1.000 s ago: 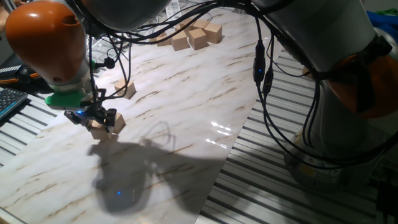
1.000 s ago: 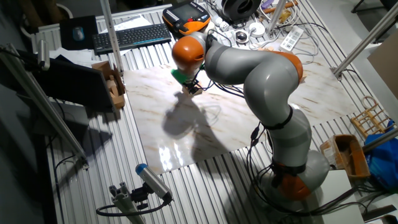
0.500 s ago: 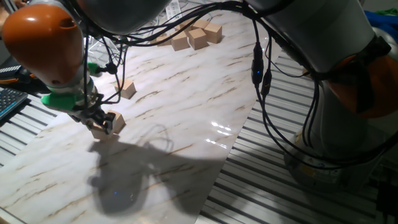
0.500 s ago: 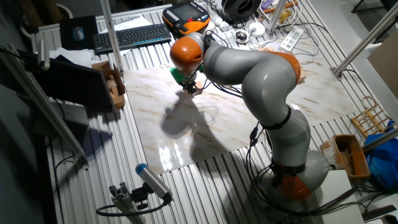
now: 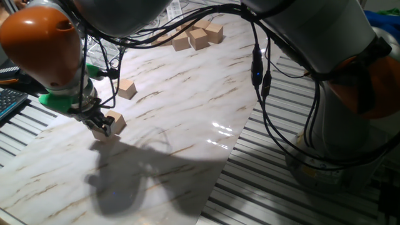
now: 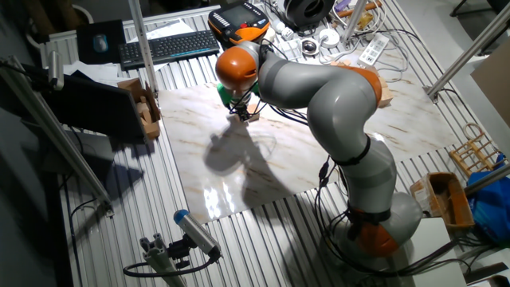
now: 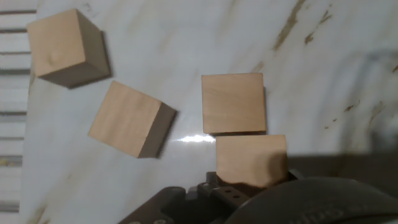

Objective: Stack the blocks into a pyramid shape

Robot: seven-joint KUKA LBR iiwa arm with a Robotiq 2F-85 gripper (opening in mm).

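We see the grey KUKA arm (image 6: 335, 96) reaching low across the table, orange wrist (image 5: 40, 37) tilted; the black two-finger gripper (image 5: 100, 124) appears half open, though partly hidden.

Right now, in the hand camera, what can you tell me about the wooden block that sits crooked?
The crooked block is a plain cube of light tan wood with no marks. Its smooth top face shows, and one side face, on the right, is in shadow. It lies flat on the white marbled table, turned at an angle to the other blocks. It stands apart from them and touches only the table.
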